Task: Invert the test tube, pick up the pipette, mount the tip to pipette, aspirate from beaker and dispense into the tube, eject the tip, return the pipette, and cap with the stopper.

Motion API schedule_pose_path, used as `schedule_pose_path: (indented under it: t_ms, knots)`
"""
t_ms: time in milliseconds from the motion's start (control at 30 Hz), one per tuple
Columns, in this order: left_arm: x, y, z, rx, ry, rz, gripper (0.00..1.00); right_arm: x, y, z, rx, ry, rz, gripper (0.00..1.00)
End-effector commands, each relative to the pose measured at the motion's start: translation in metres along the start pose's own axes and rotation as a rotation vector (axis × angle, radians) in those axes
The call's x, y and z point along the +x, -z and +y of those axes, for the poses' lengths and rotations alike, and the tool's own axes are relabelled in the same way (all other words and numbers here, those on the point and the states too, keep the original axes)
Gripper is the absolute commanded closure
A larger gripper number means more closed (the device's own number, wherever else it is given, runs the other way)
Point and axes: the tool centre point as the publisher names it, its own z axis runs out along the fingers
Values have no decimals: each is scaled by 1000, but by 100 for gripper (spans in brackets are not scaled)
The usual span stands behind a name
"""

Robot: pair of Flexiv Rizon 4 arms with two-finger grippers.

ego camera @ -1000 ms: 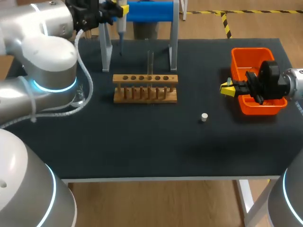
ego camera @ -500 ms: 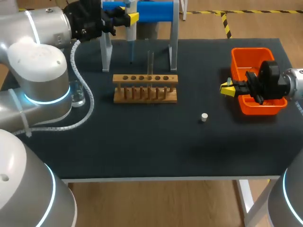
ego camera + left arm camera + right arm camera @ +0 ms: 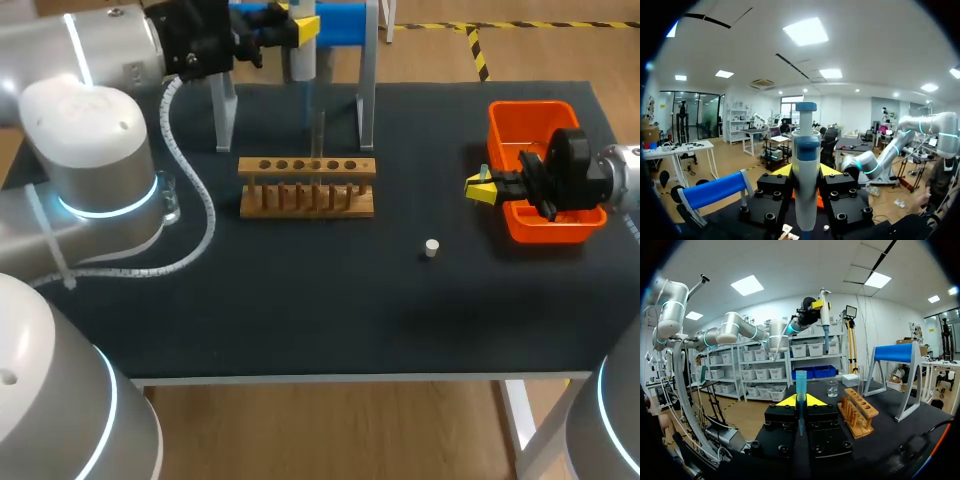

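Observation:
My left gripper (image 3: 292, 24) is shut on the white and blue pipette (image 3: 302, 60), held upright at the table's far side. The pipette's thin lower end hangs to one side of the clear test tube (image 3: 318, 130), which stands in the wooden rack (image 3: 307, 186). In the left wrist view the pipette (image 3: 805, 185) is clamped between the fingers of the left gripper (image 3: 805, 171). My right gripper (image 3: 480, 187) hovers beside the orange bin (image 3: 505, 120), shut on a blue pipette tip (image 3: 800, 390) standing upright between its fingers. The small white stopper (image 3: 431, 248) lies on the mat. The beaker (image 3: 832, 388) is mostly hidden behind my left arm in the head view.
A stand with a blue roller (image 3: 335, 24) on two grey legs rises behind the rack, close to the pipette. The rack has several unfilled holes. The black mat (image 3: 300, 300) lies bare in front of the rack.
My left arm has carried the pipette to the right, from over the beaker side toward the test tube in the rack. The right arm has not moved.

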Motion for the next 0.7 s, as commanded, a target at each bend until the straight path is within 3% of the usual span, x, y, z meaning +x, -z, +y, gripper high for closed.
schedule_pose_path:
  t_ms: [33,700]
  knots:
    - [4,-7,-6,12,-1,10,100,1,1,0,1,1,0,100]
    - [40,-27,-20,-8,13,46,100,1,1,0,1,1,0,100]
